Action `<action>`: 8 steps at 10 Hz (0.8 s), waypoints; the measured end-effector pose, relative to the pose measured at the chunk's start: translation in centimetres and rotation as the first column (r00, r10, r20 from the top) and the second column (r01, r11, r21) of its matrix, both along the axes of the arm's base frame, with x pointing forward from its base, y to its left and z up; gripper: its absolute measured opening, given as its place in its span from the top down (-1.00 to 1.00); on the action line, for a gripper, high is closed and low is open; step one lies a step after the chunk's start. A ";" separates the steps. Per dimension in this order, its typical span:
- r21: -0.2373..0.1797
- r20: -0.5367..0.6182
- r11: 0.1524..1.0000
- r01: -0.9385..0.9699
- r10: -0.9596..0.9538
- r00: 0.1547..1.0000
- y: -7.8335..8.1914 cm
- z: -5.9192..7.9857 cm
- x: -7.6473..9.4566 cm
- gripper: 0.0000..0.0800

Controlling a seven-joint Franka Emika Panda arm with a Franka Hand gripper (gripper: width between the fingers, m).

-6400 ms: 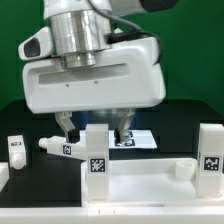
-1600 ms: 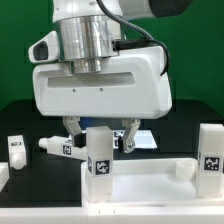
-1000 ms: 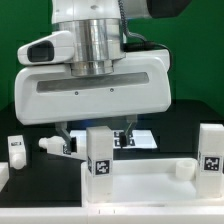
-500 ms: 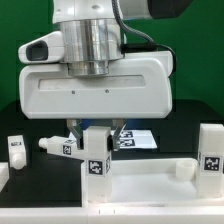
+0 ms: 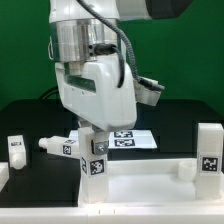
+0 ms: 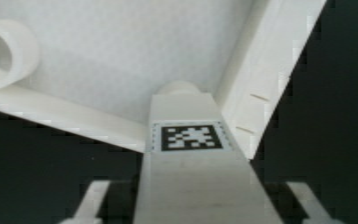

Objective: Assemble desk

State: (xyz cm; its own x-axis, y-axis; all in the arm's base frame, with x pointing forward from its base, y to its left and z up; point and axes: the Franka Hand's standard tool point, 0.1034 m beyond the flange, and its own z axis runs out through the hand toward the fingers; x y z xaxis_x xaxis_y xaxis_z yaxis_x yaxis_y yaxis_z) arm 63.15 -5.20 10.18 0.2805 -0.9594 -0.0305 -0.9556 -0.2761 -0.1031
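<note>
At the far side of the exterior view's left, a small leg (image 5: 15, 150) lies alone on the black table (image 5: 25, 118). Dark open surface lies behind it and up to the other leg (image 5: 54, 146) beside it, which rests on its side with its tagged end toward the centre. Those two are near each other but apart.

The tabletop panel (image 5: 150, 180) fills the foreground from the centre to the exterior view's right edge. Its raised rim makes a low wall along the front. The middle leg (image 5: 97, 166) stands at the panel's left end, tag facing out and slightly tilted.

The gripper (image 5: 95, 146) comes straight down over that leg, the hand body turned narrow-side on. In the wrist view the fingers (image 6: 96, 200) stand either side of the middle leg (image 6: 194, 170). The pads pinch it. A round hole (image 6: 2, 55) shows in the panel beyond.

Just behind the hand lies the marker board (image 5: 137, 141), flat. Farther right, the right leg (image 5: 210, 150) stands tall at the panel's other end, well apart from the gripper.
</note>
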 end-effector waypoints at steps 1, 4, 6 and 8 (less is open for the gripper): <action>0.005 -0.004 0.998 0.058 -0.058 0.998 0.0 0.0 0.0 0.29; 0.060 -0.063 0.901 0.429 -0.426 0.903 0.3 0.1 -0.2 0.29; 0.080 -0.087 0.773 0.630 -0.624 0.777 0.2 0.0 -0.1 0.29; 0.074 -0.085 0.762 0.644 -0.638 0.765 0.2 0.0 -0.2 0.27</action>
